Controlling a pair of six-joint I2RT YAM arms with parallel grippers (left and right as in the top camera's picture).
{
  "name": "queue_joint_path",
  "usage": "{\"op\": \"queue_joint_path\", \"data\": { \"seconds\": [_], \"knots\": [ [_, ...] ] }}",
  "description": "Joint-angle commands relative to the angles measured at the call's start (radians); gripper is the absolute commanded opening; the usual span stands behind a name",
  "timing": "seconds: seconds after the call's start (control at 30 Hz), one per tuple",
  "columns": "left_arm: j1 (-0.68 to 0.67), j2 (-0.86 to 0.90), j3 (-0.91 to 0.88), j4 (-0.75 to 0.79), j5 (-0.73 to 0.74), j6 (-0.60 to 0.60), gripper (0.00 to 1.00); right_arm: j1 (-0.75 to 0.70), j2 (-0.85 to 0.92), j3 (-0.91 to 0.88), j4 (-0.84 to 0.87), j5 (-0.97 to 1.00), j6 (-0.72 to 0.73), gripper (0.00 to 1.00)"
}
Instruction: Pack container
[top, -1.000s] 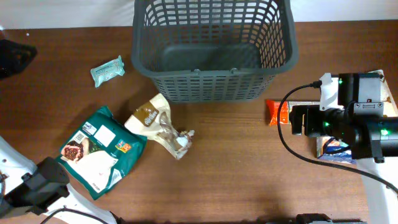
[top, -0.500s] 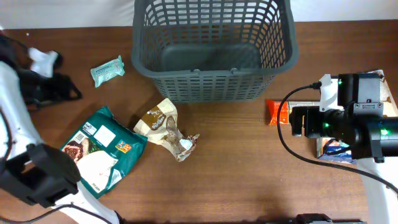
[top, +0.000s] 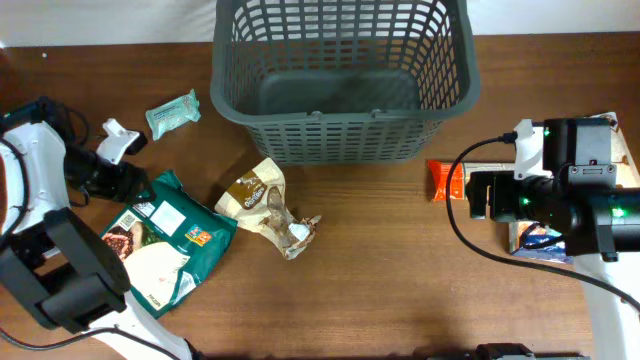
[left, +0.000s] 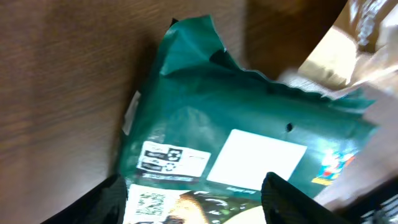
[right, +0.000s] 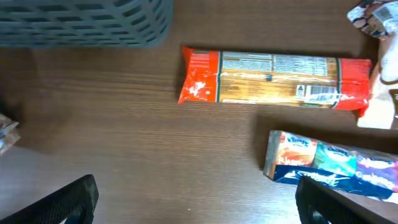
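1. Overhead: the container (top: 340, 140), a dark grey slotted basket, stands at the far middle of the table (top: 380, 290), and I can see nothing in it.
   - My left gripper (top: 128, 180) sits at the left, at the upper corner of a green bag (top: 165, 240) that lies flat on the wood.
   - A crumpled tan bag (top: 265, 205) lies just beside the green bag, in front of the container and apart from it.
   - A small teal packet (top: 172, 113) lies to the container's left.
   - My right gripper (top: 478, 195) is on the right, next to an orange packet (top: 445, 180). A blue packet (top: 535, 238) shows partly under that arm.

2. Left wrist: my jaws stand wide apart at the bottom edge, with the green bag filling the space ahead and its white label between them.
   - I cannot tell whether either jaw touches the bag.
   - The tan bag shows blurred at the top right corner.

3. Right wrist: my jaws are spread wide and hold nothing, with bare wood between them.
   - The orange packet lies lengthwise ahead of me.
   - The blue packet is nearer, by my right jaw.
   - The container's lower wall fills the top left corner, close to the orange packet but apart from the blue one.
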Motion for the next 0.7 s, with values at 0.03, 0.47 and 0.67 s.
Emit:
{"op": "queue_joint_path", "data": {
  "seconds": [0.03, 0.47, 0.67],
  "knots": [
    [0.005, -0.007, -0.010, 0.013, -0.119, 0.116, 0.65, 0.005, -0.001, 0.014, -0.017, 0.072, 0.009, 0.99],
    [0.003, -0.002, -0.209, 0.171, -0.073, 0.132, 0.70, 0.005, -0.001, 0.014, -0.025, 0.156, 0.009, 0.99],
    [-0.028, 0.009, -0.237, 0.219, -0.061, 0.132, 0.68, 0.005, -0.001, 0.014, -0.016, 0.156, 0.009, 0.99]
  ]
}}
